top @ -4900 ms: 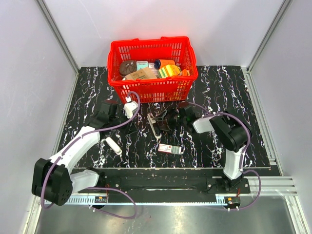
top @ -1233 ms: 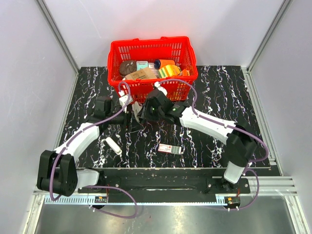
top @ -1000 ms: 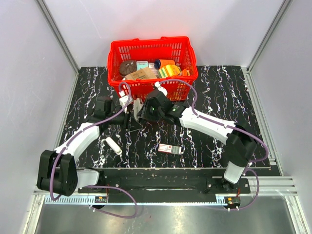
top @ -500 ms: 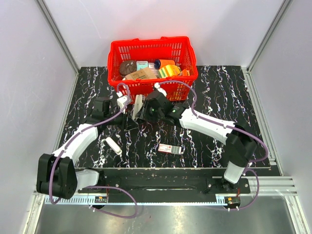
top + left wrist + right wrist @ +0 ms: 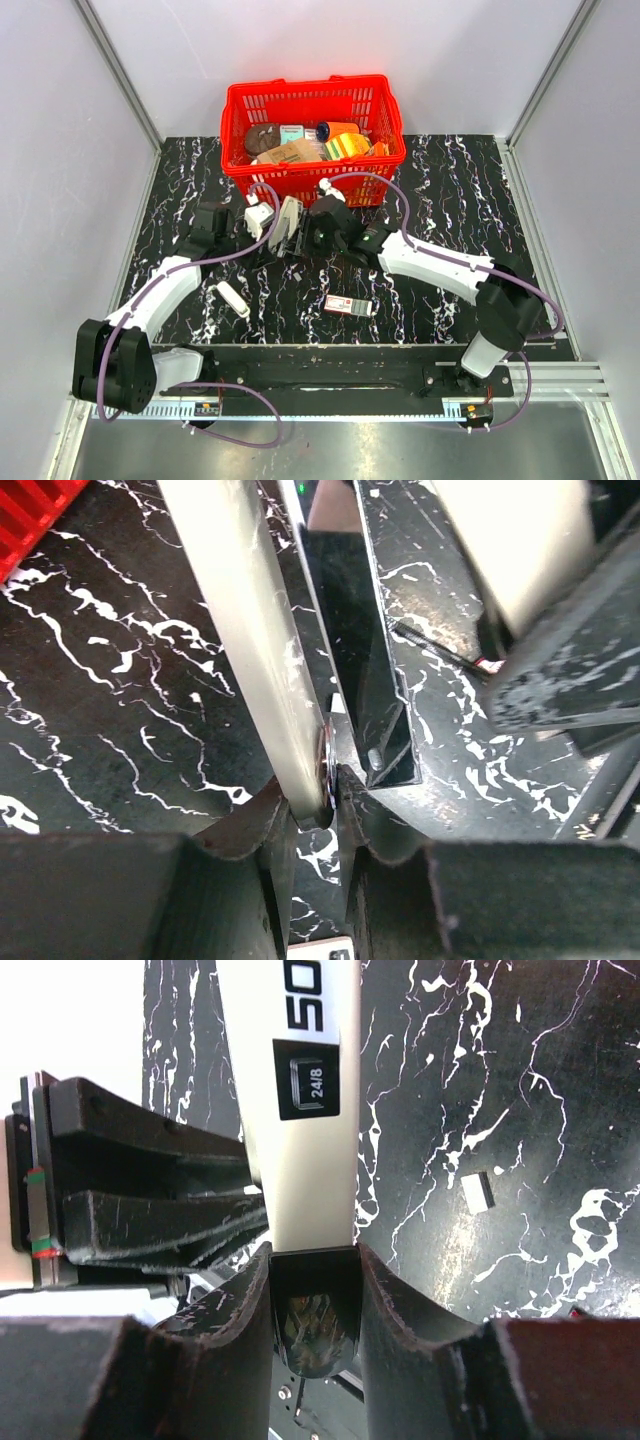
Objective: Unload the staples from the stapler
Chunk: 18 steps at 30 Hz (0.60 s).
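Observation:
The off-white stapler is held off the black table between both grippers, in front of the basket. In the left wrist view its pale upper arm is swung apart from the dark metal inner part. My left gripper is shut on the hinge end. In the right wrist view the pale top carries a "24/8" label, and my right gripper is shut on the stapler's dark end. In the top view the left gripper and right gripper flank the stapler. The staples are hidden.
A red basket full of items stands just behind the grippers. A short white oblong piece lies at the front left; a different, smaller piece shows in the right wrist view. A small red-and-white box lies at the front middle.
The stapler lay on the table 4.9 s ago with the arms apart; both grippers now hold it. Over the last second it has shifted right and its pale arm has swung up.

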{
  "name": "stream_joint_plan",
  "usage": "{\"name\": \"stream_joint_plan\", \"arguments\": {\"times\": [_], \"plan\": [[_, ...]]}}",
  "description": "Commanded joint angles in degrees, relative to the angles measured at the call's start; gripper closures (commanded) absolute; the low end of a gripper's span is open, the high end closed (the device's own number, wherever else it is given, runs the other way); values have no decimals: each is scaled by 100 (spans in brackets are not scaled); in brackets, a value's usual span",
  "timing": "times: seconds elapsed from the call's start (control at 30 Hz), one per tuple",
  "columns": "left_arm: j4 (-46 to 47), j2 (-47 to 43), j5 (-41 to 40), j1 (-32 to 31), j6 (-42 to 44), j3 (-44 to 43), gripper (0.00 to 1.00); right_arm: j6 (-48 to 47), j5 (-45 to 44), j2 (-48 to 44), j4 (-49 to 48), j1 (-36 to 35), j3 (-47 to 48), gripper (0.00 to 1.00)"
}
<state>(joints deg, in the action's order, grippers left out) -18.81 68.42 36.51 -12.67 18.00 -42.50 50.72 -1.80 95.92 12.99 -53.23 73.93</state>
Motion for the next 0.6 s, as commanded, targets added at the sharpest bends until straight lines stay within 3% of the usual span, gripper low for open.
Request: {"name": "stream_joint_plan", "arguments": {"times": [0.0,0.57], "plan": [[633,-101,-478,36,643,-21,100,-273,5,-363,239,-12,-335,100],[993,48,-1312,27,1891,128,100,-1134,435,-1610,458,392,-1583,100]]}}
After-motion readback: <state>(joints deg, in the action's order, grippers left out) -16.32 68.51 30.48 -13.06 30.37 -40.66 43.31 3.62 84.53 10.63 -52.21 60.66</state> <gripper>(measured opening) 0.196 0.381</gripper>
